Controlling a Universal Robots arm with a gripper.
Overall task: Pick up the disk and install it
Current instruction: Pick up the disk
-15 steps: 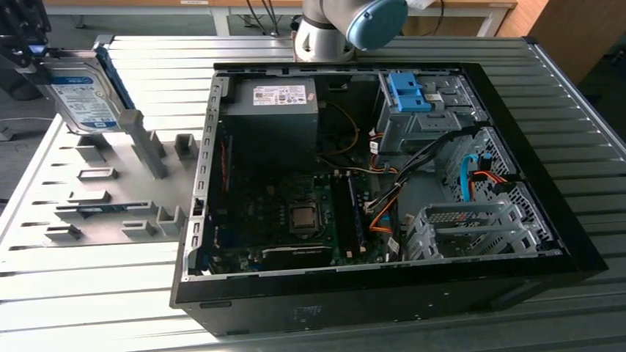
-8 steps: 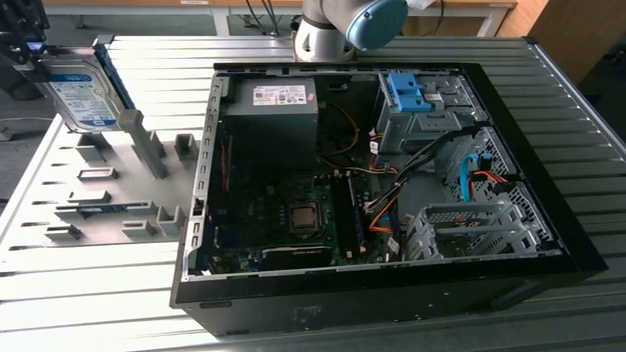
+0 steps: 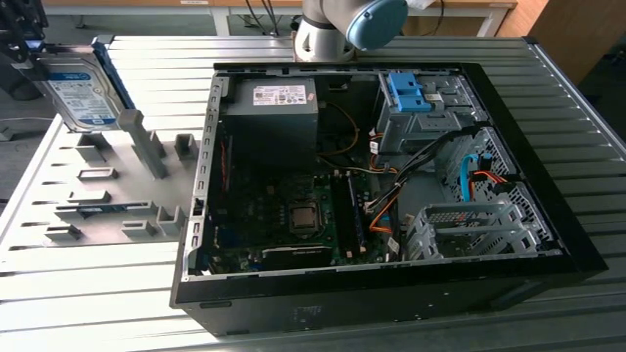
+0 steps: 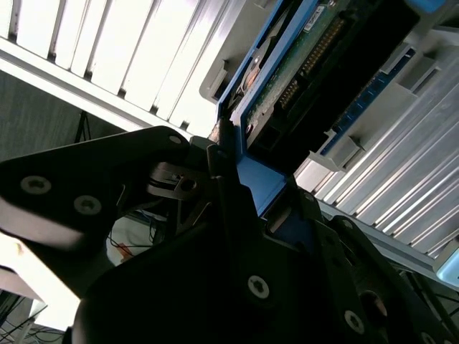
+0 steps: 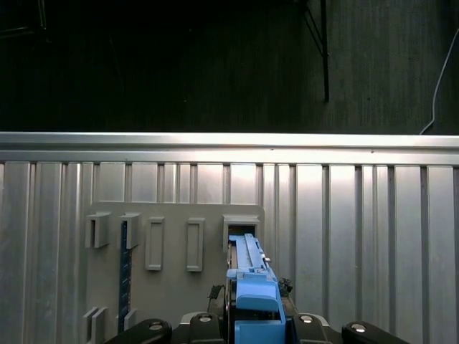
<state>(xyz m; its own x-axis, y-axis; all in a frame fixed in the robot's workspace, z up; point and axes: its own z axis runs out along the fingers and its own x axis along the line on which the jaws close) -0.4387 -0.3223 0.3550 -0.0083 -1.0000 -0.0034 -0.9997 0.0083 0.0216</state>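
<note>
The disk point(image 3: 83, 92) stands on edge at the exterior view's far left, its white-and-blue label facing the camera and a blue rail along its side. My gripper point(image 3: 28, 53) is shut on its upper end. In the first wrist view the blue rail point(image 5: 251, 287) runs from between my fingers down to a slot point(image 5: 241, 228) in the grey holder plate. I cannot tell whether the disk's lower end still sits in that slot. The second wrist view shows the disk's green circuit board point(image 4: 287, 79) and blue rail clamped in my dark fingers point(image 4: 229, 179).
The open computer case point(image 3: 577, 253) lies on the slatted metal table, with a blue bracket point(image 3: 409, 92) on its upper drive cage and a perforated metal cage point(image 3: 470, 227) lower down. The grey holder plate point(image 3: 108, 198) carries several upright posts and a memory stick point(image 3: 93, 210).
</note>
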